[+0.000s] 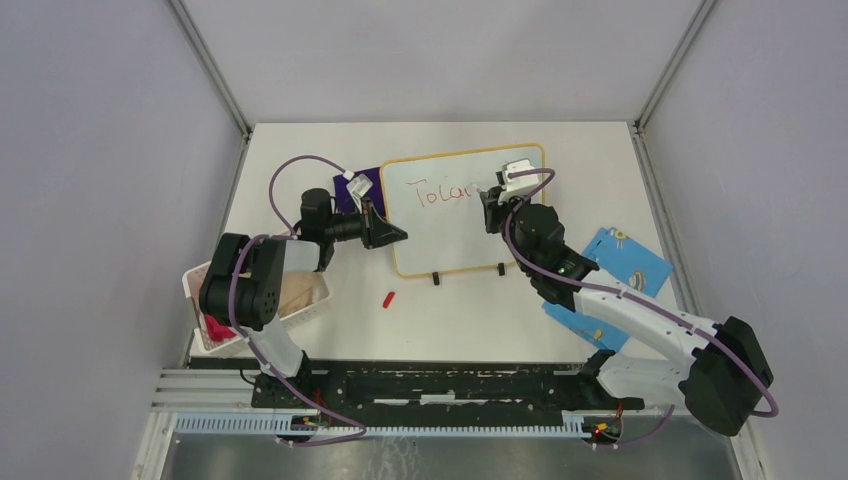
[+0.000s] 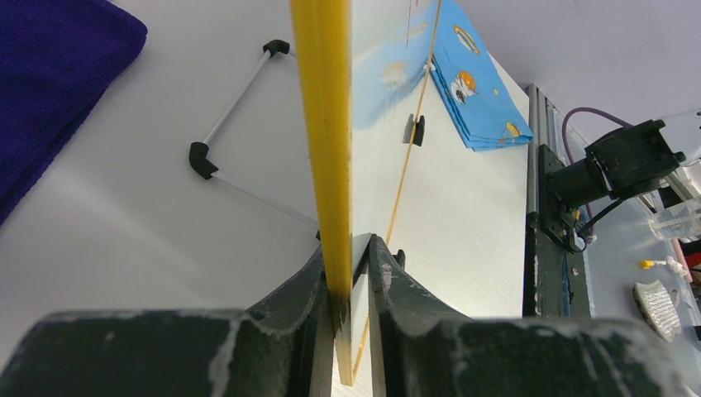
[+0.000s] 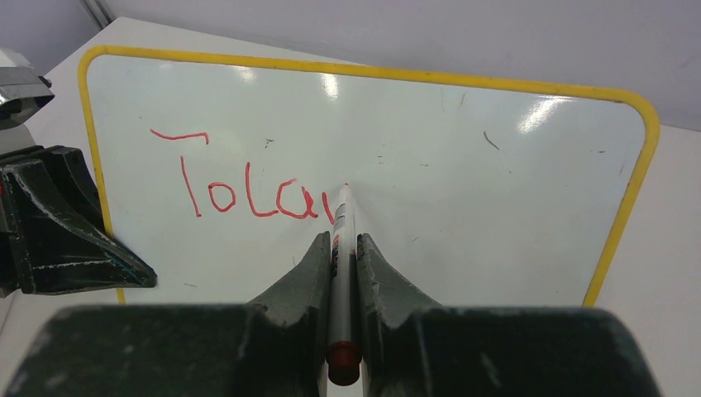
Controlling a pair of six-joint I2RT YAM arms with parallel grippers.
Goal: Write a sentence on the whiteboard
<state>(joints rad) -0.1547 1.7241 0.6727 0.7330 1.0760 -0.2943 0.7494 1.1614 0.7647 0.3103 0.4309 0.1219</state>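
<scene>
Far left, near edge of the table: a white plastic basket [image 1: 255, 300] with something red and something tan in it, can't make out more than that. Just right of it and farther back there's a dark purple cloth [image 1: 352, 190], tucked against the left end of the board.

The left gripper [image 2: 347, 265] is clamped on the whiteboard [image 1: 450, 230], its 2 fingers pinching the yellow frame on the left edge, 1 finger on each face. The whiteboard sits mid-table toward the far side, with its 2 black feet along the near edge. A small red piece [image 1: 389, 297] lies loose on the table just near of the board's near-left corner.

The sentence [image 3: 248, 194] is only partly there: red letters reading roughly "Tola" plus 1 more stroke, all on 1 line in the board's far-left part.

The right gripper [image 3: 340, 241] is closed tight around a marker [image 3: 343, 211], which runs straight out between the fingers, with its tip touching the board right at the end of the red writing.

Right of the board, well apart from it, a folded blue printed cloth lies flat near the right arm.
</scene>
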